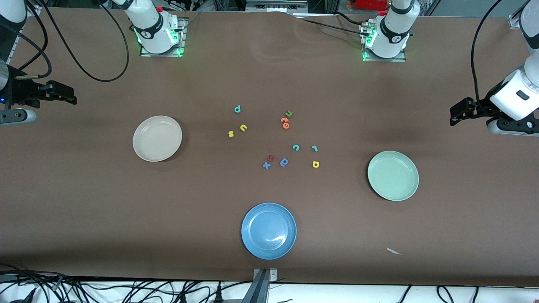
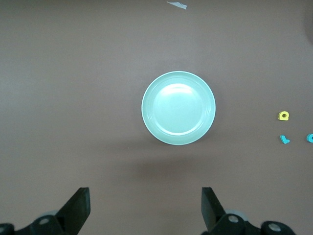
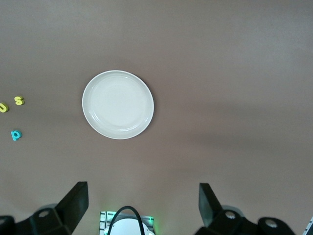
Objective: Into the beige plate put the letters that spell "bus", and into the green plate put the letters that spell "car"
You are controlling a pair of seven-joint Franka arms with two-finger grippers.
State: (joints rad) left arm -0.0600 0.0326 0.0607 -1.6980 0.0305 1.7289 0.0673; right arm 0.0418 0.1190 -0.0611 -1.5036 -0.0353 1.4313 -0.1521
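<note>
Both arms wait raised at the table's ends, left gripper [image 2: 145, 208] above the round pale-green plate [image 2: 178, 108], right gripper [image 3: 143, 205] above the round beige plate [image 3: 118, 104], jaws wide, holding nothing.

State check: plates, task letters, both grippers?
beige plate: empty
green plate: empty
blue plate: empty
teal b, yellow u, yellow s: loose on table
teal c, teal r, yellow a: loose on table
left gripper: open, holding nothing
right gripper: open, holding nothing
</note>
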